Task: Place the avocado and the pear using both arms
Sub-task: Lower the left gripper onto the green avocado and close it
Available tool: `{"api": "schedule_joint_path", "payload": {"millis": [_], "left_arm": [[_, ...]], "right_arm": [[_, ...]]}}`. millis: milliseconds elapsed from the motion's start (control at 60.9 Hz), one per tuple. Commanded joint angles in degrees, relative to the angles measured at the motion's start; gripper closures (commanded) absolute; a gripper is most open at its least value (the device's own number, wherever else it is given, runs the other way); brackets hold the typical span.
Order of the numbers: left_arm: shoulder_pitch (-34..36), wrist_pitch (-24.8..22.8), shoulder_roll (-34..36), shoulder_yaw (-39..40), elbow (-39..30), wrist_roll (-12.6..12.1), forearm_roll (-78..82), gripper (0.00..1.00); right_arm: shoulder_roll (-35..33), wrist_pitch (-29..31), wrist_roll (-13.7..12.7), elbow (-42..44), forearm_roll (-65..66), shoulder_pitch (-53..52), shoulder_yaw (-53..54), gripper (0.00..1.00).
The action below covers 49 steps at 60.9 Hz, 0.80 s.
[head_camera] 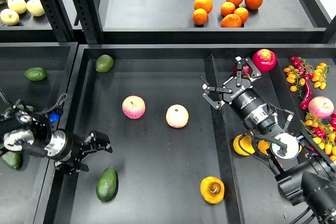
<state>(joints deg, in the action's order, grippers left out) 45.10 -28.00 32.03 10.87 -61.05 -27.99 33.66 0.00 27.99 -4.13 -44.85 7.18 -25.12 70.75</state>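
Note:
The dark green elongated avocado lies on the black middle tray near its front left. The yellow-orange pear, with a brown stem patch, lies near the tray's front right. My left gripper is open and empty, just above and to the left of the avocado, not touching it. My right gripper is wide open and empty over the divider at the tray's right side, far behind the pear.
One pink-red apple and one pale cream fruit sit mid-tray. A rounder lighter avocado lies at the back left, another in the left tray. A red apple, chillies and small tomatoes fill the right tray. Oranges are on the shelf.

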Motion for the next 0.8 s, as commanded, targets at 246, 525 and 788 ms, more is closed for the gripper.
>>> {"api": "schedule_joint_path", "payload": {"millis": [246,525,788], "left_arm": [[-2.12,0.0,-5.22,-0.15,3.74,-0.01,5.01,0.02],[-2.48,0.0,-6.45,-0.32,4.36,-0.01,5.63,0.02],[-3.44,0.0,-7.24,-0.76,4.97,-0.01,6.51,0.02]], "right_arm": [[0.0,0.01,0.09,-0.06,0.02,0.33,0.0,0.01],[0.0,0.01,0.09,-0.32,-0.06,0.86,0.0,0.01],[0.0,0.01,0.09,-0.32,-0.07,0.95,0.0,0.01]]}}
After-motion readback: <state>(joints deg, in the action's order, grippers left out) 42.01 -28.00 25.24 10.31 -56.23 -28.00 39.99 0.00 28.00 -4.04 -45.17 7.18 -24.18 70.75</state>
